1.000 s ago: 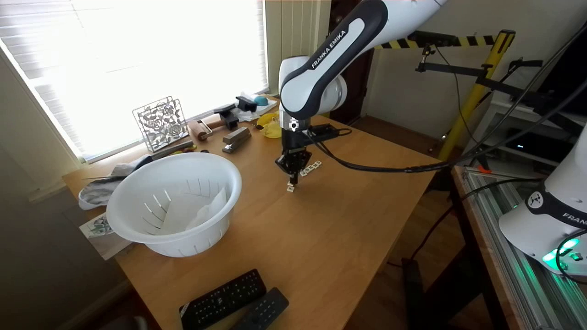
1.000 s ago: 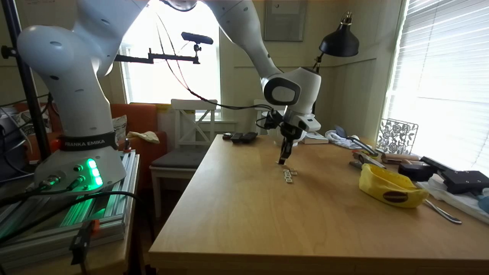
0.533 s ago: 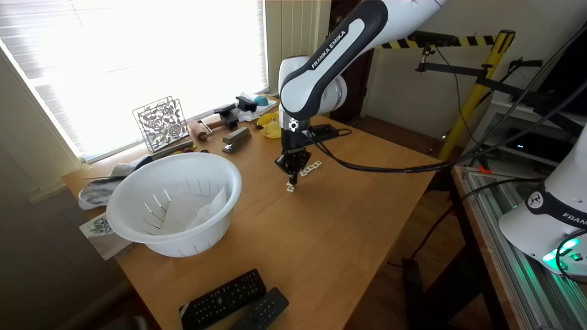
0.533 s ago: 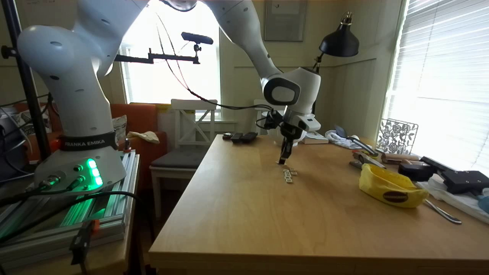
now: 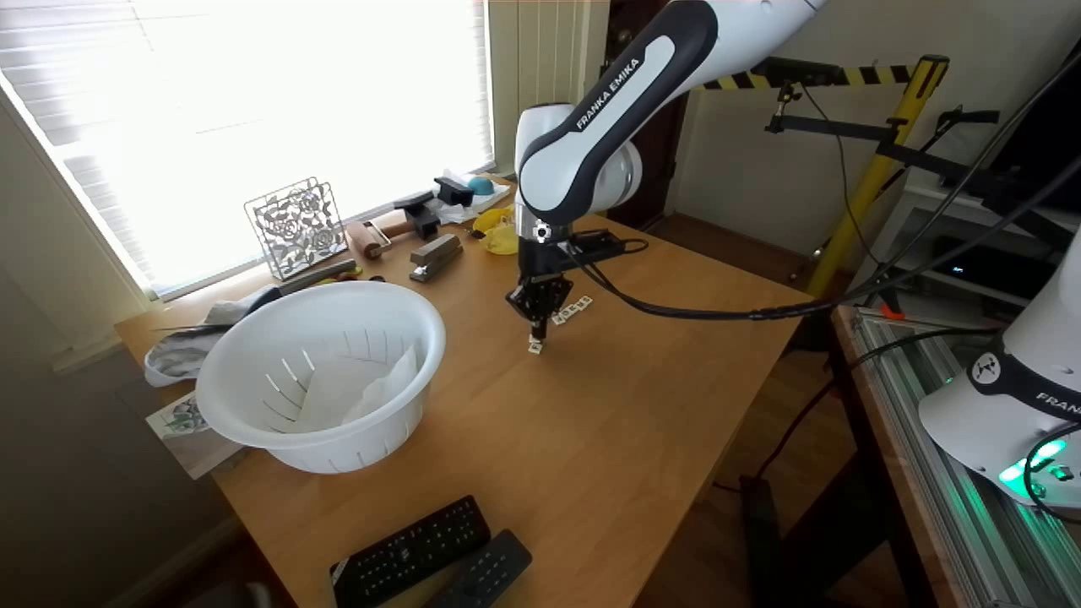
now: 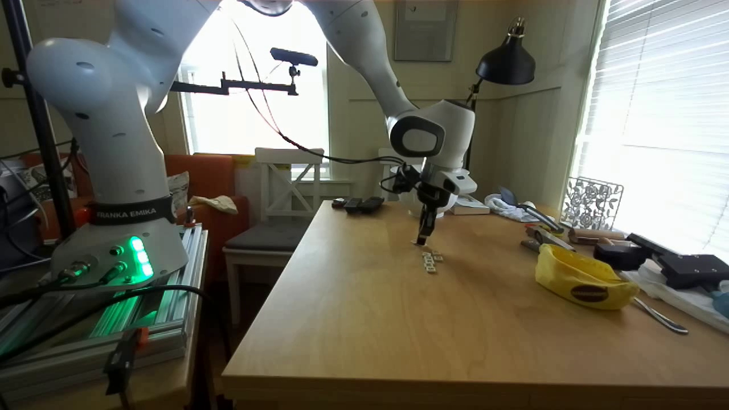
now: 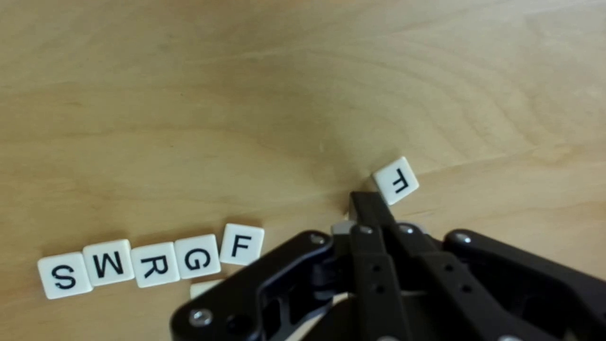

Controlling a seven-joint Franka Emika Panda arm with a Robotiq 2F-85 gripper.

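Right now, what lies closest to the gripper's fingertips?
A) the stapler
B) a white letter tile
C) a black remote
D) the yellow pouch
B: in the wrist view a white letter tile lies right by the end of the shut gripper, though whether the two touch I can't tell.

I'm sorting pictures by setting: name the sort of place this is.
Probably a room in a home: the orange upholstered couch, the grey-seated white wooden chair and the round slotted white plastic bowl suggest it.
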